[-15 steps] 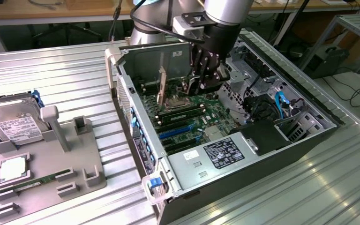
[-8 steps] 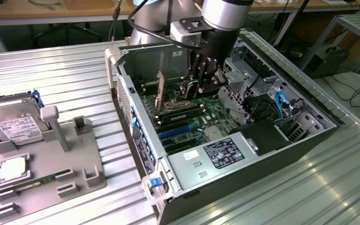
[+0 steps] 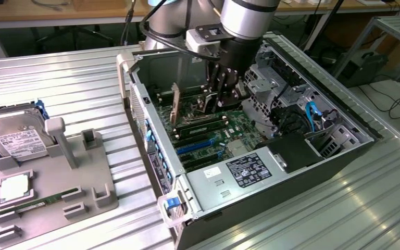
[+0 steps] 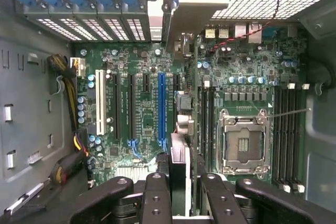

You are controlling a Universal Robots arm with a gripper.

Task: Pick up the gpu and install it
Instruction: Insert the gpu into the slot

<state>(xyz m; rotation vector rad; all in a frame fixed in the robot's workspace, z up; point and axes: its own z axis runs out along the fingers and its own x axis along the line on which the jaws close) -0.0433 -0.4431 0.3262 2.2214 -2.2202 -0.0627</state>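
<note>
I have the gripper (image 4: pixel 178 195) lowered inside the open grey computer case (image 3: pixel 283 177), its black fingers (image 4: pixel 155 198) clamped narrow on the top edge of the thin green gpu card (image 4: pixel 178 166). The card stands on edge over the green motherboard (image 4: pixel 142 103), just beside the blue expansion slot (image 4: pixel 161 108); I cannot tell whether it is seated. I judge it light, stiff and fragile, best pinched along its bare edge, away from components. The white label on the silver hard drive (image 3: pixel 14 138) and the black sticker on the grey power supply (image 3: pixel 245 174) are too small to read.
</note>
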